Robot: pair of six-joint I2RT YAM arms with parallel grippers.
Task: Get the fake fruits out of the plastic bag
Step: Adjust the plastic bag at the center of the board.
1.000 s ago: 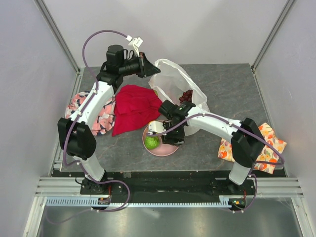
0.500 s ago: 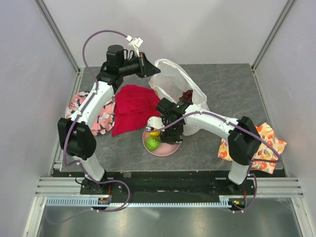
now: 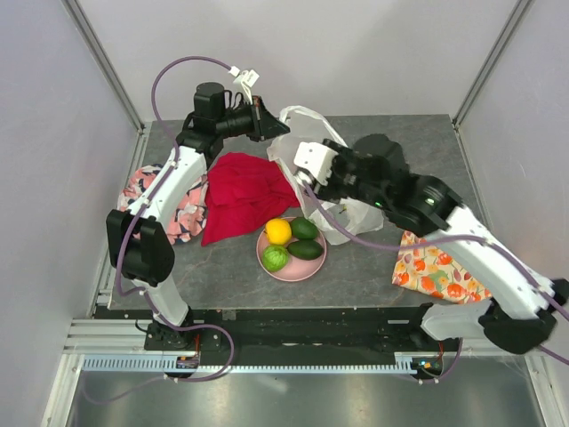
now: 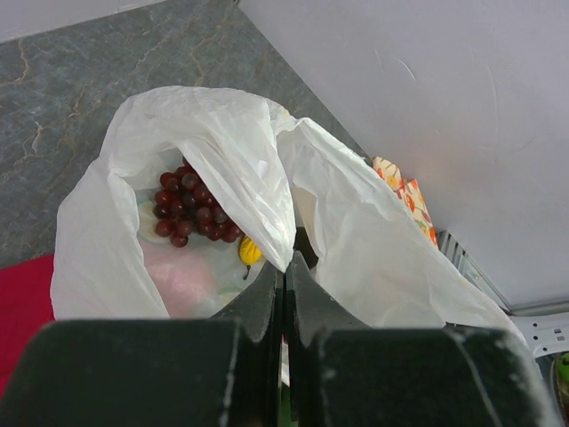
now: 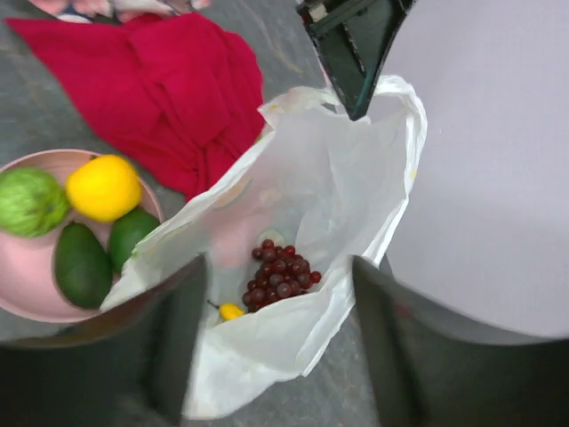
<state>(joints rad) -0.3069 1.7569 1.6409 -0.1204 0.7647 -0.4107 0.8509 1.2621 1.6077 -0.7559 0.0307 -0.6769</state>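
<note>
The plastic bag (image 3: 300,126) stands open at the table's back. My left gripper (image 4: 286,262) is shut on its rim and holds the mouth up. Inside lie a dark red grape bunch (image 4: 191,209) and a small yellow pear (image 4: 250,252). My right gripper (image 5: 277,267) hovers open above the bag's mouth (image 5: 338,178), over the grapes (image 5: 280,271) and pear (image 5: 231,310), with nothing between its fingers. A pink plate (image 3: 267,263) in front holds a lime (image 3: 274,257), a yellow-orange citrus (image 3: 278,231) and two avocados (image 3: 307,250).
A red cloth (image 3: 240,191) lies left of the bag, touching the plate. A floral cloth (image 3: 147,191) sits at the left edge, under the left arm. An orange fruit-printed cloth (image 3: 431,271) is at the right. Walls close in the back and both sides.
My right gripper has lifted off the plate and swung back above the bag's mouth, uncovering the citrus and avocados on the plate. The left gripper has kept its hold.
</note>
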